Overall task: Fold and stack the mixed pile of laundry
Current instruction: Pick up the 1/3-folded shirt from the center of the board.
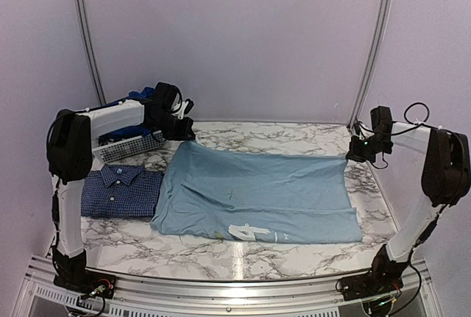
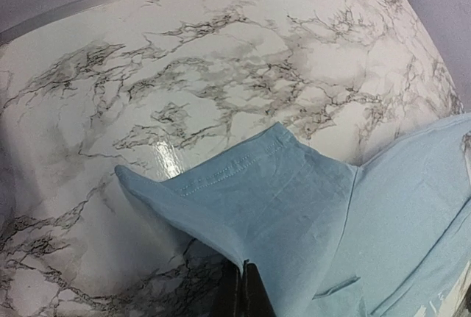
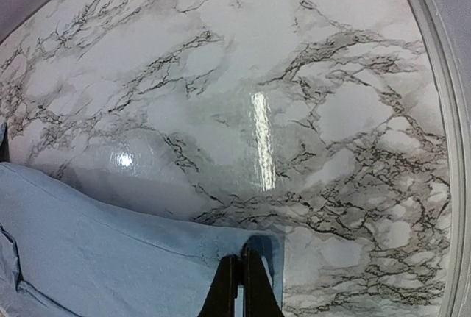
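The T-shirt (image 1: 257, 196) has its far edge held up off the worktop (image 1: 221, 251), long axis left to right; left fingers (image 2: 257, 295) pinch its far-left corner, right fingers (image 3: 256, 291) its far-right corner, the body extending nearward from both.

a white tabletop (image 1: 280, 134) with grey marble veining carries three things. a pale blue t-shirt (image 1: 257, 192) is spread across the middle, reaching from the far left part almost to the right edge, with its white print (image 1: 250, 232) at the hem nearest the near edge. its far edge is raised off the marble. a folded navy check shirt (image 1: 121, 192) lies by the left edge, collar toward the far side, just beside the t-shirt. a white slatted basket (image 1: 132, 146) stands in the far left corner.
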Controlling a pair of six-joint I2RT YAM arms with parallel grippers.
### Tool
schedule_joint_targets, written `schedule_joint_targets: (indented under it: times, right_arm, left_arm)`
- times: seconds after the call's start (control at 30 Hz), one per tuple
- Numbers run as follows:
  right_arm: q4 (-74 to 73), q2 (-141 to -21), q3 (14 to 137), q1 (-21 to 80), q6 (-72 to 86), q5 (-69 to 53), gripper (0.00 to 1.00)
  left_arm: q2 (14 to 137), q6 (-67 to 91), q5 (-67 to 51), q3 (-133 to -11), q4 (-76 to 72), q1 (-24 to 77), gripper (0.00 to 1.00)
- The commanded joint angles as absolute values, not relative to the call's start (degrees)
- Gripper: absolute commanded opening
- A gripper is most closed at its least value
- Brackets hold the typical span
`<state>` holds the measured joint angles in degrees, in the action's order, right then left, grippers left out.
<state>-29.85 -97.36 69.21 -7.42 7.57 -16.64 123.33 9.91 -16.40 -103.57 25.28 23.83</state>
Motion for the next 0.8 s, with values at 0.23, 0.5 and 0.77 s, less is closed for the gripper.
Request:
schedule_joint_targets:
  times: [0.23, 0.5, 0.77]
  right_arm:
    - [-35.80, -85.89, 58.47, -7.47, 11.02, -15.42, 0.00]
    - [-34.00, -83.79, 48.73, -7.47, 14.15, -13.42, 0.00]
    - [-32.80, -87.62, 49.48, -7.47, 14.26, -11.50, 0.00]
  left_arm:
    - [107.95, 2.86, -14.52, -83.16, 19.10, 26.98, 0.00]
    - [103.52, 4.59, -13.12, -66.84, 14.51, 28.52, 0.00]
    - [105.35, 7.23, -10.62, -66.80, 13.46, 28.39, 0.00]
